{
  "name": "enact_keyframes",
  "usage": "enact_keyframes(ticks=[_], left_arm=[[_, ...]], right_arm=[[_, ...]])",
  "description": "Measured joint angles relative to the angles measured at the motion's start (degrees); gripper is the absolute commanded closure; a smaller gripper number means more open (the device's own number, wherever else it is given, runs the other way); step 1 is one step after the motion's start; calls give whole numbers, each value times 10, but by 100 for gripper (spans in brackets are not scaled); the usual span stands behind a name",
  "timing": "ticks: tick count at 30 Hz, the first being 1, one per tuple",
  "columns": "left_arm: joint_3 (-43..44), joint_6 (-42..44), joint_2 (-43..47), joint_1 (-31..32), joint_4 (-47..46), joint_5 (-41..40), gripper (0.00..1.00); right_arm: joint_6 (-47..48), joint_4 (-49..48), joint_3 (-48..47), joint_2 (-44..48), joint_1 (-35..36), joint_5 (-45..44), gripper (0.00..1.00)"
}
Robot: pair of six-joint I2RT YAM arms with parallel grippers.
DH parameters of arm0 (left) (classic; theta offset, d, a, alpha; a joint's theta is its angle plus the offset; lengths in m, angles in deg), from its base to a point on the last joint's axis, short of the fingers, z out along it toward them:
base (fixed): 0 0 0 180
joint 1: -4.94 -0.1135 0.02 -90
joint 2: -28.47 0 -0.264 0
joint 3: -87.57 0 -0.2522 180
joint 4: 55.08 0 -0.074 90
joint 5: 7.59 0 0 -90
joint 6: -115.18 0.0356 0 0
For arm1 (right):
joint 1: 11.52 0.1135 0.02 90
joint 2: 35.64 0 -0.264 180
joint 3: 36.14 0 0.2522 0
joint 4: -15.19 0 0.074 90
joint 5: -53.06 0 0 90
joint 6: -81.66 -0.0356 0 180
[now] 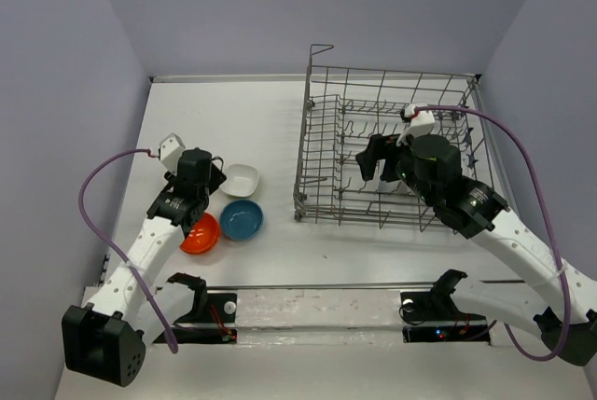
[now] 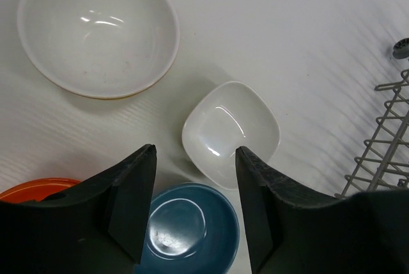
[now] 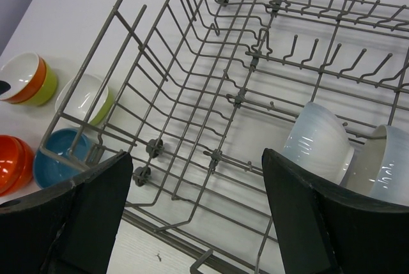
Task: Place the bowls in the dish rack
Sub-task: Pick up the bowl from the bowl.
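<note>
White and squarish, the glossy bowl (image 2: 231,133) lay just ahead of your wide, empty left pincer (image 2: 195,150); your right pincer (image 3: 197,156) gaped empty over the grey wire dish rack (image 3: 152,146).

Bright, even light from overhead, so shadows on the white tabletop (image 1: 242,120) are pretty soft. Little glare spots on the round white bowl (image 2: 96,38) and blue bowl (image 2: 185,229). Focus looks sharp in all three views.
</note>
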Motion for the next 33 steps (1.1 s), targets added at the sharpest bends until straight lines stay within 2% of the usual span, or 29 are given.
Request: enact_keyframes(ticks=[9,25,33], left_arm=[[0,9,-11,-45,-3,20,38],[0,16,-29,-51,-20,56,37],[0,12,-19,-52,-15,35,37]], right_arm=[[0,0,9,7,0,2,12],[0,0,9,7,0,6,12],[0,0,9,7,0,6,12]])
